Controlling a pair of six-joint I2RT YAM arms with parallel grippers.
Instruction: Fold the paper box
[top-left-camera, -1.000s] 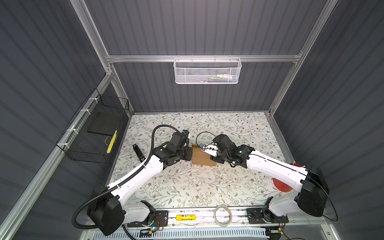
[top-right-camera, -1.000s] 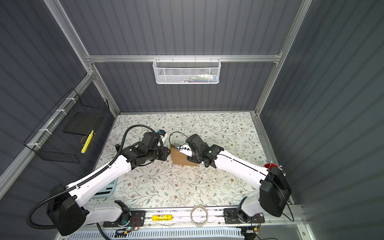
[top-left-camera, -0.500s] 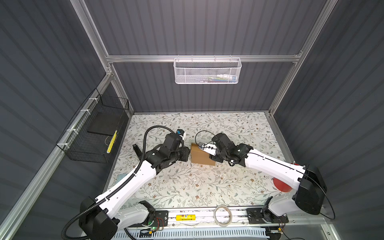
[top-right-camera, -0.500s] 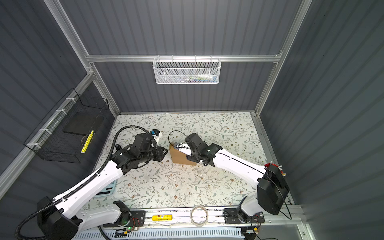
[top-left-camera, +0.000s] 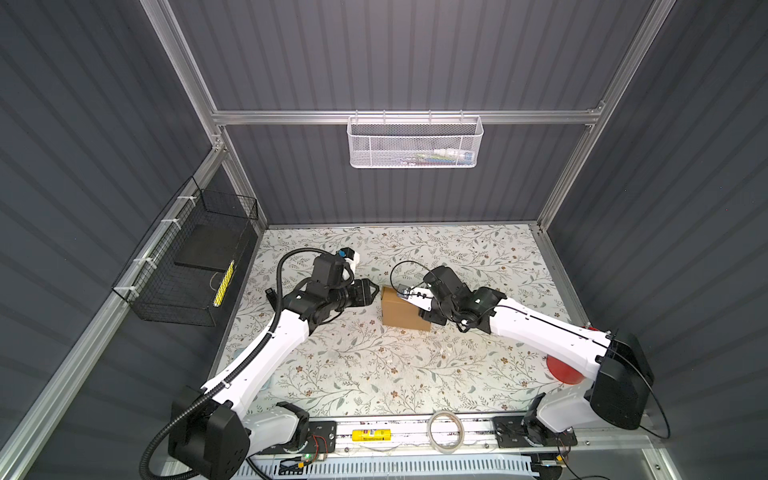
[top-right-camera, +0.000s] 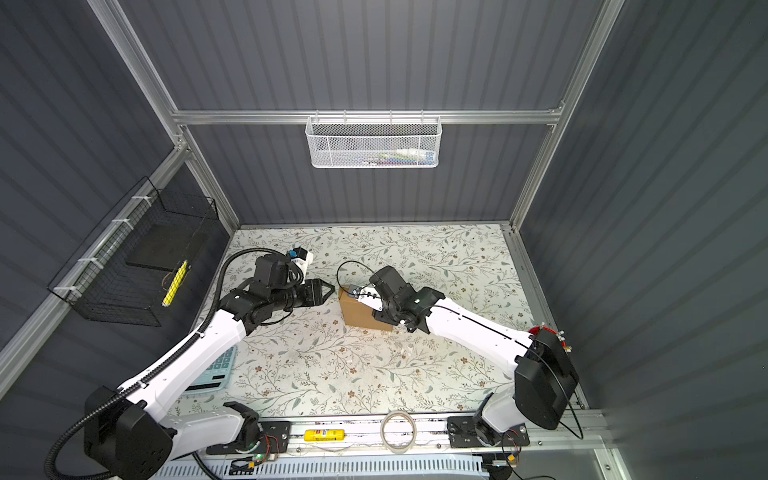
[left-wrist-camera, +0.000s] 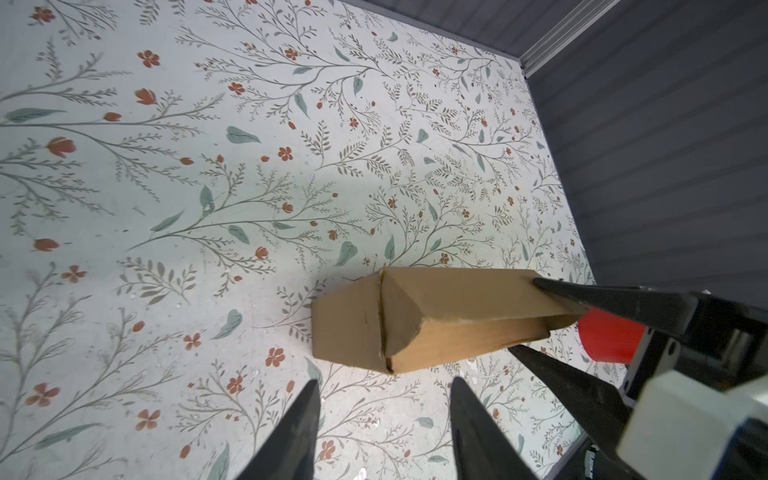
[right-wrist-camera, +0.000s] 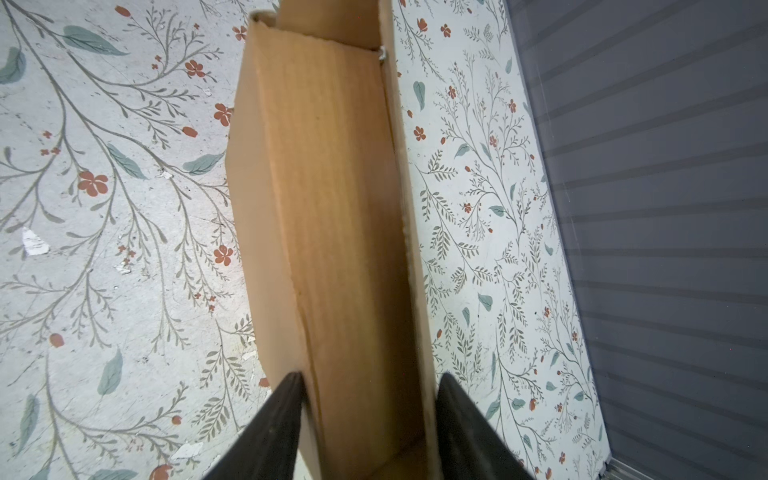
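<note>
The paper box (top-left-camera: 401, 309) (top-right-camera: 359, 309) is a brown cardboard box, partly folded, open along one side and held mid-table. My right gripper (right-wrist-camera: 370, 376) is shut on its right end, one finger on each broad face. The left wrist view shows that same grip, the right gripper (left-wrist-camera: 523, 316) clamping the far end of the paper box (left-wrist-camera: 374, 324). A seam runs down the near end. My left gripper (top-left-camera: 376, 289) (top-right-camera: 330, 286) (left-wrist-camera: 384, 384) stands open just left of the box, clear of it, with only floor between its fingers.
A red object (top-left-camera: 563, 370) (left-wrist-camera: 606, 338) sits by the right arm's base. A black wire basket (top-left-camera: 187, 266) hangs on the left wall and a white mesh basket (top-left-camera: 415, 141) on the back wall. A tape roll (top-left-camera: 444, 428) lies on the front rail, and a teal calculator (top-right-camera: 216, 370) at the front left.
My left gripper has opened wider and drawn back to the left, away from the box's near end. The right gripper keeps its hold and the box has barely moved.
</note>
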